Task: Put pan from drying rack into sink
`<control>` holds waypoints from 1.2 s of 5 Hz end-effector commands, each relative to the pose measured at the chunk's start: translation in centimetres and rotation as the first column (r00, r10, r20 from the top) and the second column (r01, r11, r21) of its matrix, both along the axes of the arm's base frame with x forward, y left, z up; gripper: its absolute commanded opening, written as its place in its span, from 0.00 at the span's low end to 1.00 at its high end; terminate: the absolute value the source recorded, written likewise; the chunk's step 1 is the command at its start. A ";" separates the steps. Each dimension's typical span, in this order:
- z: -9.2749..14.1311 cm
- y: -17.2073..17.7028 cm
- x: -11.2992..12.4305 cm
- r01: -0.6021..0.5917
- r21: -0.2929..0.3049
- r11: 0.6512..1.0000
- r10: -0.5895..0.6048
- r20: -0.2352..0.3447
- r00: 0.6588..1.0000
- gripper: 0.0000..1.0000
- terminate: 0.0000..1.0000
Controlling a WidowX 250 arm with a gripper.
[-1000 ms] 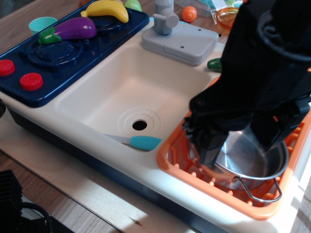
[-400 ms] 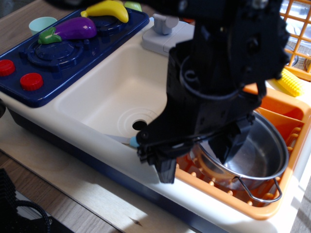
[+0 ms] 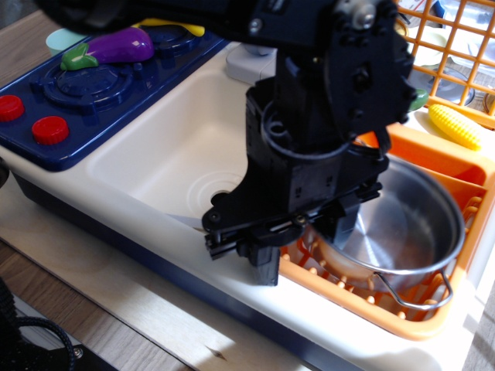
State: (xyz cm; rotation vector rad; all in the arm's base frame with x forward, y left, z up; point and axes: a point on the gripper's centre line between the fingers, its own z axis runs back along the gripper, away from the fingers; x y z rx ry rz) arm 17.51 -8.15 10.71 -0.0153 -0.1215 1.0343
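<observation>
The shiny steel pan (image 3: 410, 224) sits tilted in the orange drying rack (image 3: 421, 328) at the right, one wire loop handle (image 3: 414, 297) toward the front. My black gripper (image 3: 302, 246) hangs over the border between rack and sink. Its jaws stand apart: one finger (image 3: 263, 267) is at the rack's left front rim, the other (image 3: 340, 226) is inside the pan, so they straddle the pan's left rim. That rim is hidden behind the gripper. The cream-white sink (image 3: 155, 154) lies to the left; its drain is mostly hidden by the gripper.
A blue toy stove (image 3: 85, 93) with red knobs (image 3: 50, 129), a purple eggplant (image 3: 120, 45) and a banana stands at the left. A yellow corn cob (image 3: 455, 125) and an orange wire-grid basket (image 3: 460, 54) are behind the rack. The arm hides the faucet.
My gripper has moved left and down, from above the pan to its left rim. The pan now looks a little more tilted and shifted to the right.
</observation>
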 end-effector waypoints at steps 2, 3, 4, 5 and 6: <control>2.2 1.2 1.0 0.036 0.040 0.999 -0.037 0.019 0.999 0.00 0.00; 4.3 4.5 1.3 0.062 0.102 0.993 -0.064 0.013 0.998 0.00 0.00; 4.7 8.0 1.4 0.062 0.150 0.987 -0.069 0.042 0.997 0.00 0.00; 4.3 11.2 2.1 0.085 0.183 0.980 -0.099 0.072 0.992 0.00 0.00; 3.4 13.8 3.5 0.079 0.180 0.981 -0.097 0.095 0.991 0.00 0.00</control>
